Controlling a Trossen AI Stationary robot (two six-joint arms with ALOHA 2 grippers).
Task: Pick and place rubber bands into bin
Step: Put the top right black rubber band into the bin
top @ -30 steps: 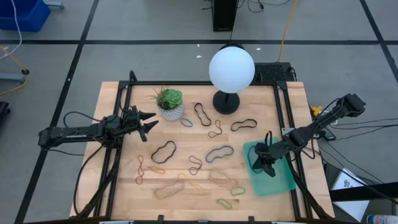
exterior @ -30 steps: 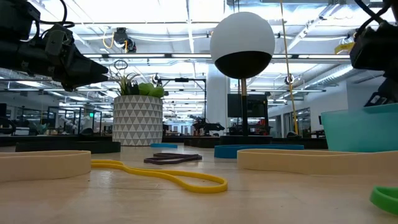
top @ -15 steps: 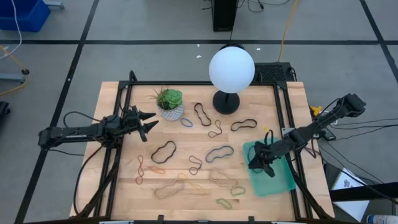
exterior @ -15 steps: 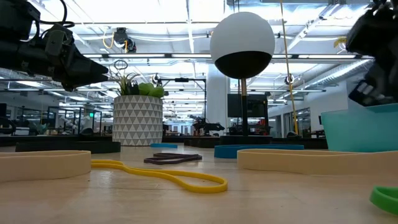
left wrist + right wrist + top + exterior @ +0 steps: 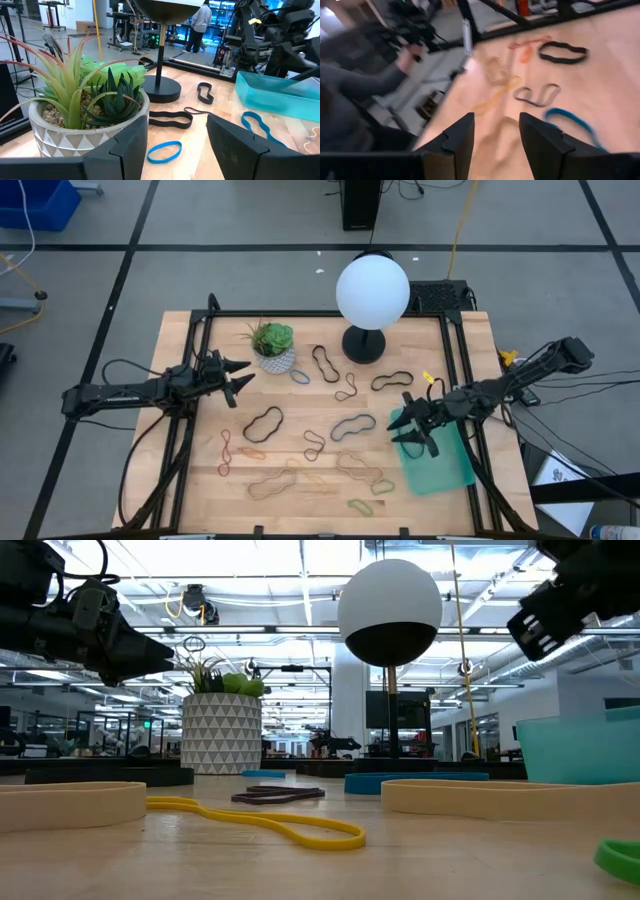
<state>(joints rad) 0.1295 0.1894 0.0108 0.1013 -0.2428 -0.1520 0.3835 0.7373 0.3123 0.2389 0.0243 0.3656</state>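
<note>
Right gripper (image 5: pixel 413 426) spread and empty over the bin's (image 5: pixel 445 468) near-centre edge.
Lamp (image 5: pixel 371 293) and plant pot (image 5: pixel 274 360) stand toward the table's (image 5: pixel 180 480) far edge among bands (image 5: pixel 263 423); left gripper (image 5: pixel 240 377), spread, waits beside the pot.

The left arm reaches in from the left edge of the high view, its left gripper (image 5: pixel 237 380) at centre-left with fingers parted and empty. The right arm slants from the right edge toward centre-right, its right gripper (image 5: pixel 414 430) parted, nothing between its fingers.
</note>
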